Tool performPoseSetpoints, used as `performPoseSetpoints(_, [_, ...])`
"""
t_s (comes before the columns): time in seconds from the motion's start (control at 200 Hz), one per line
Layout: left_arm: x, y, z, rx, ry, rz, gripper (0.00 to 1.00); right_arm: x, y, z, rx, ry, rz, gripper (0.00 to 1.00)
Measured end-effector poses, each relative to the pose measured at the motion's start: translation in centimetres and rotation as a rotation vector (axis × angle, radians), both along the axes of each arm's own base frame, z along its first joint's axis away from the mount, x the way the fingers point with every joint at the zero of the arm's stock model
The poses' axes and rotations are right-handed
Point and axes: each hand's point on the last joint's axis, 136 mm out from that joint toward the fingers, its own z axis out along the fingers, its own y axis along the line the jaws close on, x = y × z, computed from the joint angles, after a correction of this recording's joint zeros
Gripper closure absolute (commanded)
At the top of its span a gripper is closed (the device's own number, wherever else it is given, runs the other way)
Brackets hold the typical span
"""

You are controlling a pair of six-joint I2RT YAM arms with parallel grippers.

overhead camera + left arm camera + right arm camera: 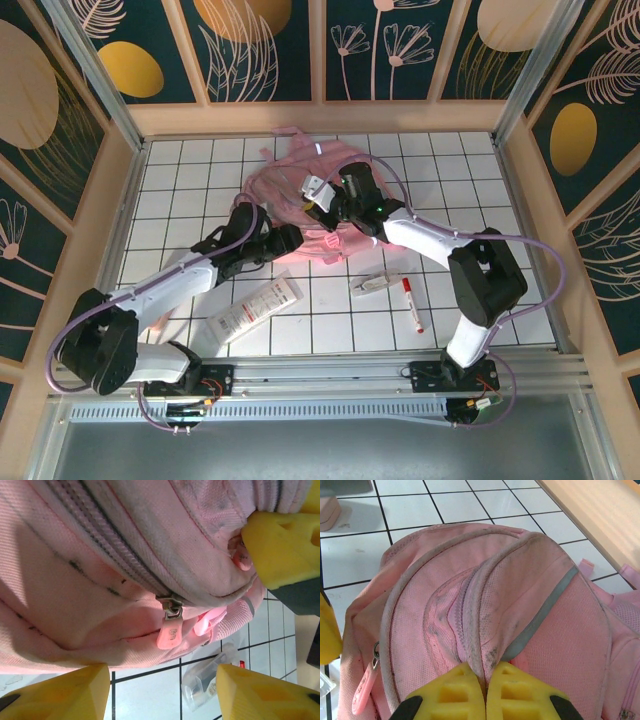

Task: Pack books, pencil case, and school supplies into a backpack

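Gripping a raised fold of the backpack (530,595), the right pincer (484,674) is closed. Its two yellow fingers (447,695) are pressed together on the pink fabric, just beside a grey reflective strip (540,615).

The backpack is located at the middle of the table (180,190), toward the far wall. Both arms are extended onto it in the top view.

The left pincer (162,675) is held partly open at a medium width, with nothing between its jaws. It is positioned against the near side of the backpack, just below a zip. The zip pull (170,630) is seen hanging above the gap between the jaws and is touched by neither. One finger of the right pincer is seen at the upper right of the left wrist view, pressed onto the fabric.

A clear packet (372,283) and the marker (411,306) are laid on the table in front of the backpack, toward its right end. The packet is near the backpack, and the marker is just beside the packet. A long white card (255,308) with red print is laid nearer the front edge, beside the left arm and apart from the backpack.
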Motion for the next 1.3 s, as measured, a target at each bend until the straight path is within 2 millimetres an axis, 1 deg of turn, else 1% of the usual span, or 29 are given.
performPoseSetpoints(0.095, [0.0,-0.8,0.1,-0.008,0.005,-0.004,0.46,0.0,0.0,0.1,0.008,0.004,-0.005,1.0])
performPoseSetpoints(0.18, [0.5,-1.3,0.6,-0.003,-0.003,0.011,0.49,0.1,0.1,0.2,0.017,0.009,-0.011,1.0])
performPoseSetpoints(0.315, [1.2,-1.5,1.2,0.008,-0.023,0.046,0.54,0.1,0.2,0.5,0.03,0.012,-0.01,1.0])
performPoseSetpoints(0.465, [1.6,-1.2,0.9,0.017,-0.019,0.074,0.57,0.0,0.4,0.6,0.044,0.023,-0.007,1.0])
performPoseSetpoints(0.525, [1.7,-1.0,0.8,0.026,-0.021,0.089,0.6,0.0,0.4,0.7,0.046,0.023,-0.007,1.0])
performPoseSetpoints(0.666, [2.2,-0.5,0.6,0.045,-0.029,0.134,0.6,-0.1,0.4,0.7,0.048,0.025,-0.004,1.0])
performPoseSetpoints(0.781, [2.6,0.0,-0.1,0.074,-0.03,0.164,0.62,-0.2,0.5,0.7,0.049,0.026,0.0,1.0])
performPoseSetpoints(0.921, [3.0,0.6,-1.3,0.133,-0.023,0.2,0.78,-0.3,0.7,0.6,0.047,0.026,0.003,1.0])
performPoseSetpoints(0.996, [3.1,1.1,-1.8,0.168,-0.027,0.218,0.83,-0.3,0.7,0.6,0.046,0.025,0.003,1.0])
performPoseSetpoints(1.041, [3.2,1.4,-1.8,0.183,-0.032,0.226,0.87,-0.4,0.7,0.6,0.046,0.024,0.004,1.0])
performPoseSetpoints(1.091, [3.3,1.8,-1.8,0.204,-0.042,0.24,0.88,-0.4,0.7,0.6,0.045,0.022,0.004,1.0])
performPoseSetpoints(1.156, [3.4,2.3,-1.7,0.232,-0.057,0.254,0.95,-0.4,0.8,0.5,0.046,0.019,0.006,1.0])
performPoseSetpoints(1.181, [3.4,2.6,-1.5,0.243,-0.064,0.258,1.0,-0.5,0.8,0.4,0.044,0.021,0.007,1.0])
performPoseSetpoints(1.301, [3.4,4.1,-0.4,0.299,-0.113,0.288,1.0,-0.7,0.9,0.2,0.038,0.019,0.012,1.0])
